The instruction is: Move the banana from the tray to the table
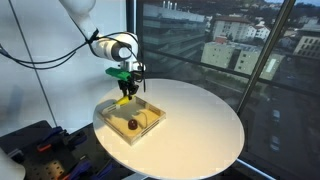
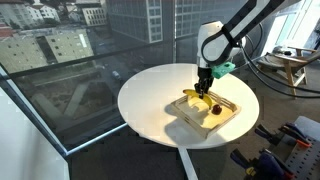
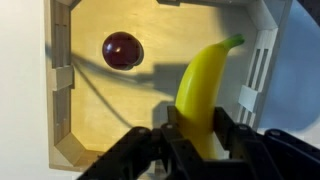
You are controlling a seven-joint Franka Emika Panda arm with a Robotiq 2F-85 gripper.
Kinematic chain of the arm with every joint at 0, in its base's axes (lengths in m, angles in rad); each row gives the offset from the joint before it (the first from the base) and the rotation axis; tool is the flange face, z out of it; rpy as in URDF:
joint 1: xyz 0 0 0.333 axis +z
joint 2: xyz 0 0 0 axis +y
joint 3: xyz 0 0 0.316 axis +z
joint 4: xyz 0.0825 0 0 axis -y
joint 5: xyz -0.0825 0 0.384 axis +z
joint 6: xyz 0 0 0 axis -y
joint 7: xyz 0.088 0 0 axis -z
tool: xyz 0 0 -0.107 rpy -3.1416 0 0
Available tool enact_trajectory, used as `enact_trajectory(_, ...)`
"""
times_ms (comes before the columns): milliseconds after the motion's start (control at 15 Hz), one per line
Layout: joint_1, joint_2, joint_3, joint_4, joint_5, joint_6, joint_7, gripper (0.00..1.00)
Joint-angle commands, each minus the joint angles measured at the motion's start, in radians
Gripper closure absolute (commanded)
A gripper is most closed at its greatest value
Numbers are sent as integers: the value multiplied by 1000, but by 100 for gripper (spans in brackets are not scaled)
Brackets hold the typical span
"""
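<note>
We see the gripper (image 3: 200, 138) clamped shut on the banana (image 3: 203, 90) over the tray (image 3: 60, 90). Dark round fruit (image 3: 122, 50) (reddish) sits inside the tray.

The tray (image 3: 60, 90) rings its floor with low walls on every side, a rim that stands in the way of any sideways pass out of it. Inside, a dark round fruit (image 3: 122, 50) sits toward one corner, well apart from the banana (image 3: 203, 95) pinched in the gripper (image 3: 200, 132), with bare floor between them. Beyond the tray the table (image 1: 205, 125) spreads wide and smooth, open from above, toward the window glass (image 1: 240, 50) standing past its far edge.
</note>
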Motion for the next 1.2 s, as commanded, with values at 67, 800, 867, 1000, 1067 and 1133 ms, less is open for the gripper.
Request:
enact_trajectory(67,-12,-79,5,-46,-24,-19,7,84)
enact_trajectory(800,-26,-178,2,-90,-30,-22,9,84)
enact_trajectory(867,-26,-184,1,-92,-31,-22,10,84)
enact_trajectory(1000,-28,-195,1,-96,-34,-23,11,84)
enact_trajectory(1067,-31,-198,1,-98,-35,-25,9,84)
enact_trajectory(1133,-32,-200,1,-99,-35,-28,9,84)
